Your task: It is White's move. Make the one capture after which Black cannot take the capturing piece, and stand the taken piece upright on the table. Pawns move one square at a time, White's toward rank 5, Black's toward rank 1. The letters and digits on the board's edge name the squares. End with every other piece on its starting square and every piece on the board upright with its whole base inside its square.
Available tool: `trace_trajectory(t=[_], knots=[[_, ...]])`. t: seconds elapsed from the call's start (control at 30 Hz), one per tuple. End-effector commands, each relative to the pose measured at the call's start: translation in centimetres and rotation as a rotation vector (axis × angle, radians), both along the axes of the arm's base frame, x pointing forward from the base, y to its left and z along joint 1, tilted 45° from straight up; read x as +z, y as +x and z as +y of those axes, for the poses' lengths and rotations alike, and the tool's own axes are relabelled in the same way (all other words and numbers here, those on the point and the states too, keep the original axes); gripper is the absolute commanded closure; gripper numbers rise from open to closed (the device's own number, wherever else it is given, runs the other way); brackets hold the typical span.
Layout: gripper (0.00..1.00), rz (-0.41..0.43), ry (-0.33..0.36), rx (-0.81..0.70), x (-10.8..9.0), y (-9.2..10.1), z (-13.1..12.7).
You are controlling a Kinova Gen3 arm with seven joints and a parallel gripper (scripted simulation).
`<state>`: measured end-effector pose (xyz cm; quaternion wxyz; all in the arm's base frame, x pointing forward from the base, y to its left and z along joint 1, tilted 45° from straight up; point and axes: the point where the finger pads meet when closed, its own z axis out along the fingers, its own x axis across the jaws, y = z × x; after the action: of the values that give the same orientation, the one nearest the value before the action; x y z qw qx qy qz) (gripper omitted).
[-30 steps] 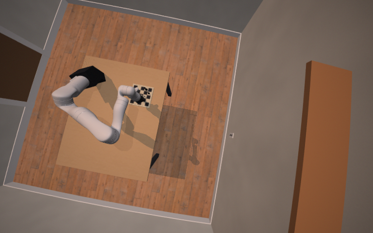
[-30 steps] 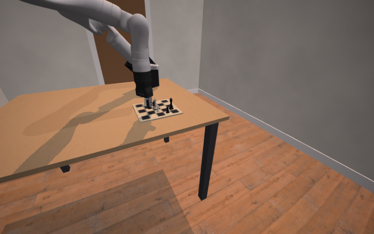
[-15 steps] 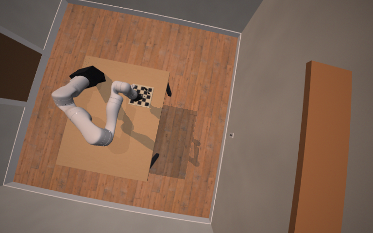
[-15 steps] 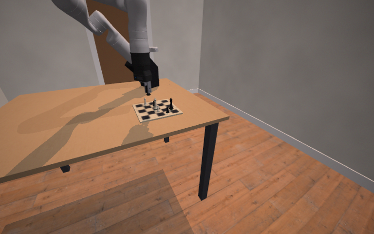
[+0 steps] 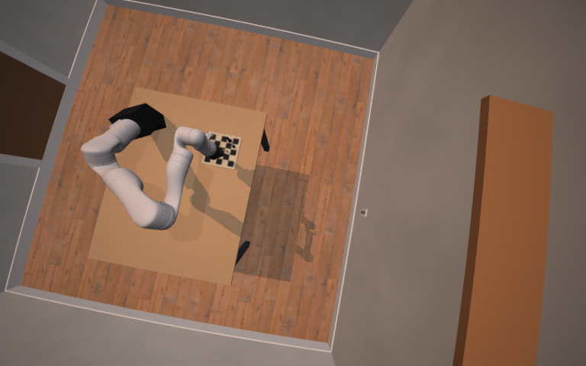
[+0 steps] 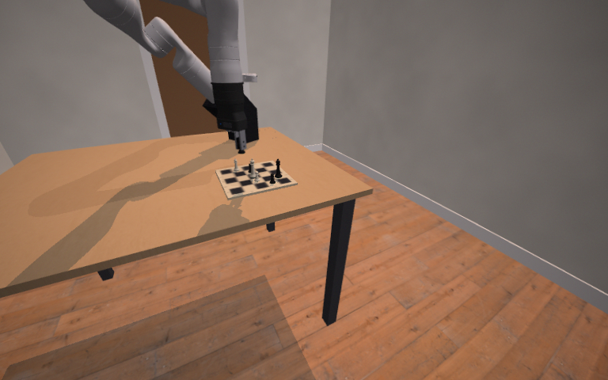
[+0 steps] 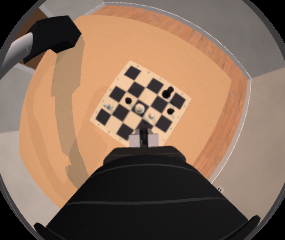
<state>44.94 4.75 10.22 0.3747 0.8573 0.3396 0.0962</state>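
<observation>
Arm: forearm vertical, wrist pointing straight down above the chessboard (image 6: pixel 232 184) far edge.
Jaws (image 6: pixel 240 145): clenched on a small black piece (image 6: pixel 241 150), held in air, clear of the board.
Board: near desk (image 6: pixel 109 197) right edge.

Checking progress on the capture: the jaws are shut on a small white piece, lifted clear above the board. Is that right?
Not quite: the piece in the jaws is black, not white. The exterior view shows the gripper shut on a small dark piece, lifted clear above the chessboard. The white pieces stand on the board.
</observation>
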Motion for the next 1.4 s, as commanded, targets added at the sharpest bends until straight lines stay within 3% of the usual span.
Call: trace_trajectory(t=[0.0,0.57,1.37], knots=[[1.0,0.003,-0.002,0.007,0.2,0.7,0.4],[1.0,0.098,-0.071,0.122,2.7,9.1,2.5],[1.0,0.102,-0.073,0.126,2.4,9.5,2.2]])
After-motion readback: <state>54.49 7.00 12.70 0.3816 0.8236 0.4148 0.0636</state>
